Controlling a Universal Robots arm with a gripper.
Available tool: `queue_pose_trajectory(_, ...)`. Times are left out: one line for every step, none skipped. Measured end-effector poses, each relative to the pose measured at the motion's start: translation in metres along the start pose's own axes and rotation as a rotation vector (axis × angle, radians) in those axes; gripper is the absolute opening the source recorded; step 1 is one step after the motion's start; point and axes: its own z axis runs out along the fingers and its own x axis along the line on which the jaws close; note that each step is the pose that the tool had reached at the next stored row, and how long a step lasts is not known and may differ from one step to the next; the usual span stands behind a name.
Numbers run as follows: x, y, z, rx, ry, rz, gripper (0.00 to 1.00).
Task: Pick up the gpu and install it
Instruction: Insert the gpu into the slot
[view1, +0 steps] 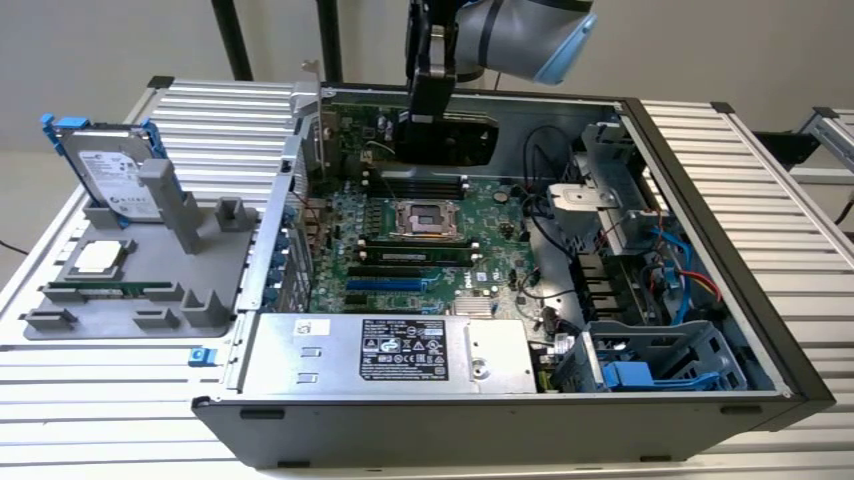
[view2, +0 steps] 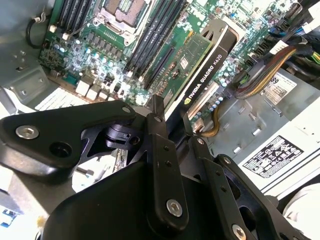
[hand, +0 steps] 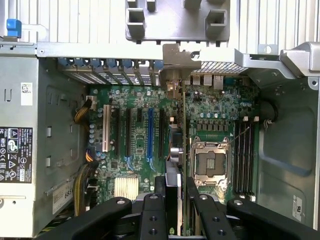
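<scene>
Exterior view, left to right: hard drive standing in grey fixture outside the case. Open computer case, motherboard exposed. gripper hangs over the board's far end with the gpu on edge beneath it.

Both wrist views: jaws nearly together, pinching the gpu by its top edge, one finger on each face. Card sits above the expansion slots beside the CPU socket, bracket end at the rear panel. Can't tell whether it touches a slot.
</scene>
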Motion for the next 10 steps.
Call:
queue_pose_trajectory(0.0,0.0,0.0,-0.0001,0.0,0.0,0.0)
queue_pose_trajectory(0.0,0.0,0.0,-0.0001,0.0,0.0,0.0)
queue_pose_trajectory(0.0,0.0,0.0,0.0,-0.0001,0.0,0.0)
queue_pose_trajectory(0.0,0.0,0.0,0.0,0.0,0.0,0.0)
queue_pose_trajectory(0.0,0.0,0.0002,0.0,0.0001,0.0,0.0)
queue_pose_trajectory(0.0,0.0,0.0006,0.0001,-0.0001,0.0,0.0)
queue_pose_trajectory(0.0,-0.0001,0.001,0.0002,-0.0001,0.0,0.0)
queue_pose_trajectory(0.0,-0.0001,0.0015,0.0001,0.0,0.0,0.0)
queue_pose_trajectory(0.0,-0.0001,0.002,0.0001,0.0001,0.0,0.0)
queue_pose_trajectory(0.0,-0.0001,0.0025,0.0002,0.0001,0.0,0.0)
